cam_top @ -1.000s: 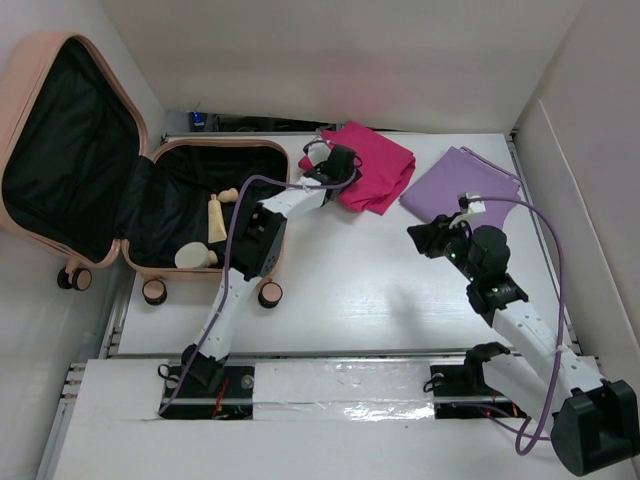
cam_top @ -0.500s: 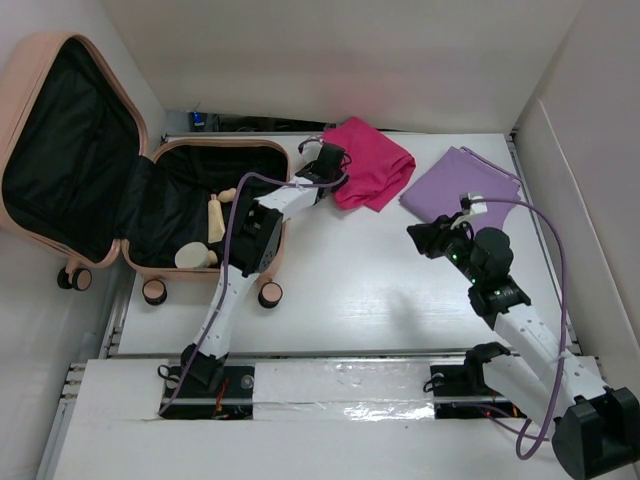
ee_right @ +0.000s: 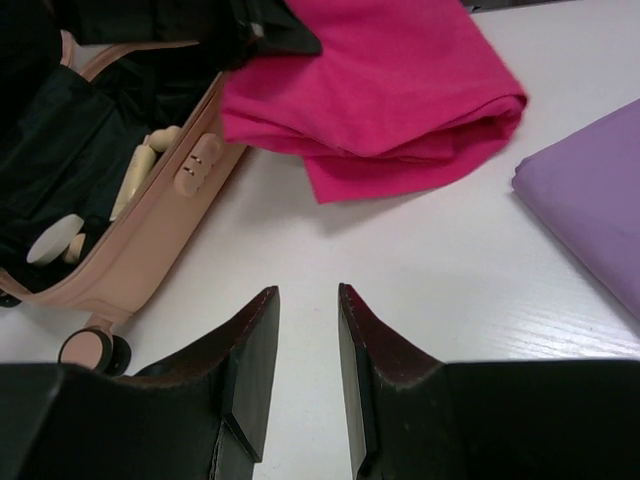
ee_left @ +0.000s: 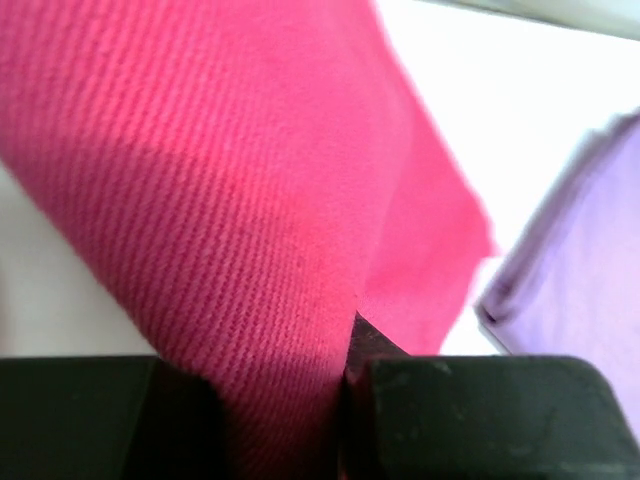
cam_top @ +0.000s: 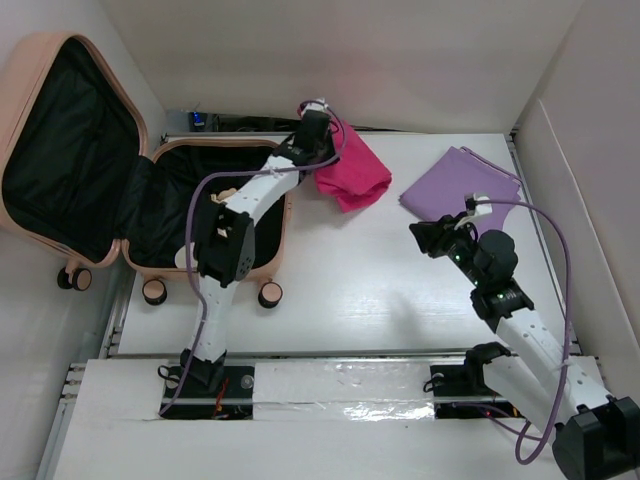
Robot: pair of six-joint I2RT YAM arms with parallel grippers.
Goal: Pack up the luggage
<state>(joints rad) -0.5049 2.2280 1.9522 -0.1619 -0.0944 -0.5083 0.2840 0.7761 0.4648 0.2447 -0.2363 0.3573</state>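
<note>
At the left edge of the table (cam_top: 380, 280) the luggage (cam_top: 70, 150) lies open, its lid leaning on the wall. Its black-lined lower half holds one cream bottle (ee_right: 138, 168) and one round cream piece (ee_right: 55, 240). The left arm (cam_top: 255, 190) crosses above it and hides part of the inside. Just right of the case, the left gripper (ee_left: 283, 420) is clamped on the one pink cloth (cam_top: 355, 175). One purple cloth (cam_top: 460, 185) lies apart. The right gripper (ee_right: 308, 340) hovers with its jaws partly apart, holding nothing.
</note>
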